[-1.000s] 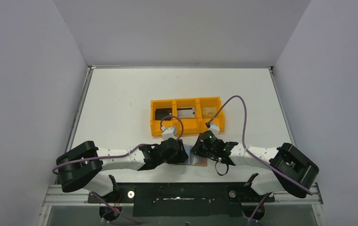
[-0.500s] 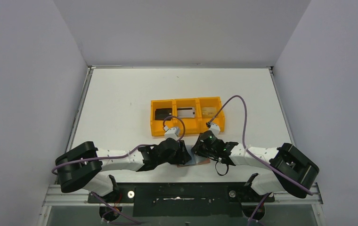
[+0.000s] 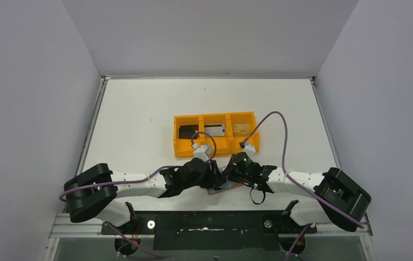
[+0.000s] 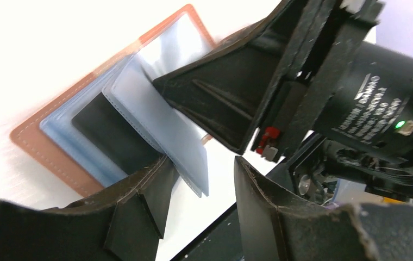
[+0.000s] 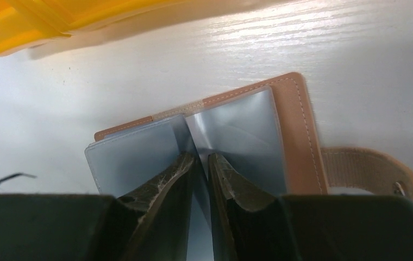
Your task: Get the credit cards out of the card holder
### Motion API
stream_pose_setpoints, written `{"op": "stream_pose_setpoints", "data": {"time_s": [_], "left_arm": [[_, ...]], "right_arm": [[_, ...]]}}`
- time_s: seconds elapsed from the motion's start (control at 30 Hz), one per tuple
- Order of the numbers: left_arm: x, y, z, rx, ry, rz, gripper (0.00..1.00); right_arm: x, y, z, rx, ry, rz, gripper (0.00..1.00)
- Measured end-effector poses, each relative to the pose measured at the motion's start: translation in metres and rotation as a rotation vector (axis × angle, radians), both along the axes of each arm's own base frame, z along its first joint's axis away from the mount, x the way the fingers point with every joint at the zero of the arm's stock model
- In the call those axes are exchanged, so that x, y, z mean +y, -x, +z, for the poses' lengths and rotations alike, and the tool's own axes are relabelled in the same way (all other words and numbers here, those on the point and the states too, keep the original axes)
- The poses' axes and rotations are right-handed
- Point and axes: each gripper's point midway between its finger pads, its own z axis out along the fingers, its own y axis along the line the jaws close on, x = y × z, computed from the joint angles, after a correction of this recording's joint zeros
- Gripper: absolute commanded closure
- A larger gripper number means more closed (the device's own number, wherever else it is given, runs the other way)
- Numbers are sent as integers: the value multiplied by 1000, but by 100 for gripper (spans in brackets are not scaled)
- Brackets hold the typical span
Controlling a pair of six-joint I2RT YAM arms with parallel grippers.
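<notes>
Card holder (image 3: 220, 189) lies open on the table (image 3: 139, 119) at the near edge, between the two arms and just in front of the orange tray (image 3: 178, 148). It does not touch the tray. Brown leather is face down, the grey-blue plastic sleeves face up, and the snap tab (image 5: 367, 171) sticks out flat to one side.

Right gripper (image 5: 200, 159): jaws nearly closed, pinching one clear sleeve leaf right at the fold of the card holder (image 5: 242, 122). The leaf stands up between the fingers (image 5: 166, 182) while the other sleeves lie flat on either side.

Left gripper (image 4: 201, 176): jaws partly open, with bare table visible in the gap. The free corner of a lifted sleeve leaf reaches down into that gap, beside one finger (image 4: 142, 198). Not clamped on anything I can see. The right gripper's finger sits on the sleeves just above it.

In the left wrist view there is a dark rectangle (image 4: 109, 136) under the lifted leaf. Can't tell if it's a card or just a dark panel.

All three tray compartments are occupied: black card (image 3: 186, 132) in the left one, silver-grey card (image 3: 215, 130) in the middle, gold-tan card (image 3: 241, 129) in the right. Each lies flat.
</notes>
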Motion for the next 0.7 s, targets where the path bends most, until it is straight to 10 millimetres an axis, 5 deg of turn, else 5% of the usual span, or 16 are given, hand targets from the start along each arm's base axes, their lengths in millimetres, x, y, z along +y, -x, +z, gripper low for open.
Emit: {"op": "stream_pose_setpoints", "data": {"time_s": [0.43, 0.7], "left_arm": [[-9, 0, 11, -20, 33, -22, 61], [-27, -1, 20, -30, 42, -70, 62]], "right_arm": [[-8, 5, 3, 7, 1, -18, 74], [-30, 3, 11, -27, 32, -81, 69]]}}
